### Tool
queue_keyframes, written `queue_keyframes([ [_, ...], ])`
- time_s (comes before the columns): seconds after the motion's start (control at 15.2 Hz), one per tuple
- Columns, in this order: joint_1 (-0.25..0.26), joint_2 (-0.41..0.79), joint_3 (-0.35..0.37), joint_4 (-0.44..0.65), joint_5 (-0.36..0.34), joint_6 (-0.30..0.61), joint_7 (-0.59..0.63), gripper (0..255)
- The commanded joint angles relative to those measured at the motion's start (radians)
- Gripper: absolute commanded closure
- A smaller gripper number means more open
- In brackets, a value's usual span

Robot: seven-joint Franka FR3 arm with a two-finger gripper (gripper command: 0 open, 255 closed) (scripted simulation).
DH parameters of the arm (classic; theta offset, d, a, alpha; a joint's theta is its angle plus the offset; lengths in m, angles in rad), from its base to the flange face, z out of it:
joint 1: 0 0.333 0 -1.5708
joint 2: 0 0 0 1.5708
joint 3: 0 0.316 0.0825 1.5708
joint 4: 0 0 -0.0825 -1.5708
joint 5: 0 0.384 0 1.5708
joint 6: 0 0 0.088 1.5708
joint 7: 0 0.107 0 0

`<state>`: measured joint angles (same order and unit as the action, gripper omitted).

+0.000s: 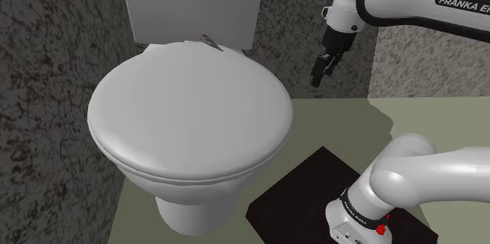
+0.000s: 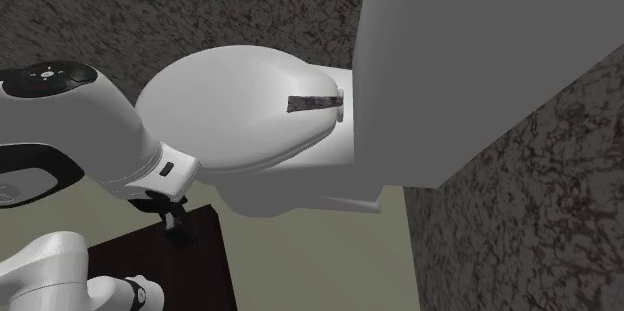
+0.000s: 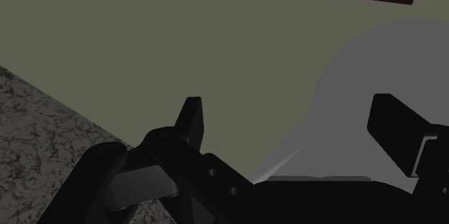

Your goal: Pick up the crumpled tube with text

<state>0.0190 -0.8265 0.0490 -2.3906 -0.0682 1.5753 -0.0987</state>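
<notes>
1. Gripper [image 3: 291, 125] hangs with its fingers spread wide and nothing between them, pointing down at the olive floor [image 3: 180, 35] beside the toilet.
2. In the shoulder view the gripper [image 1: 323, 66] sits off the toilet lid's [image 1: 188, 117] right edge, well apart from the target.
3. The crumpled tube [image 1: 210, 41] lies flat at the rear of the lid, just beside the tank [image 1: 192, 3]. The second exterior view shows the tube [image 2: 315, 104] as a dark strip there.
4. Judged step: the approach, with grasping not yet started.
5. The next move calls for carrying the hand over the lid's rear, setting the fingers across the tube's narrow width, then descending carefully, as the tank stands close.
</notes>
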Motion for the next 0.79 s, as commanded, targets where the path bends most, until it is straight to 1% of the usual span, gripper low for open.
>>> queue_keyframes([
  [0.0,0.0,0.0,0.0,0.0,0.0,0.0,0.0,0],
  [0.4,-0.003,0.188,0.077,0.117,0.049,0.105,0.128,0],
  [0.73,-0.012,0.352,0.135,0.249,0.06,0.168,0.231,0],
])
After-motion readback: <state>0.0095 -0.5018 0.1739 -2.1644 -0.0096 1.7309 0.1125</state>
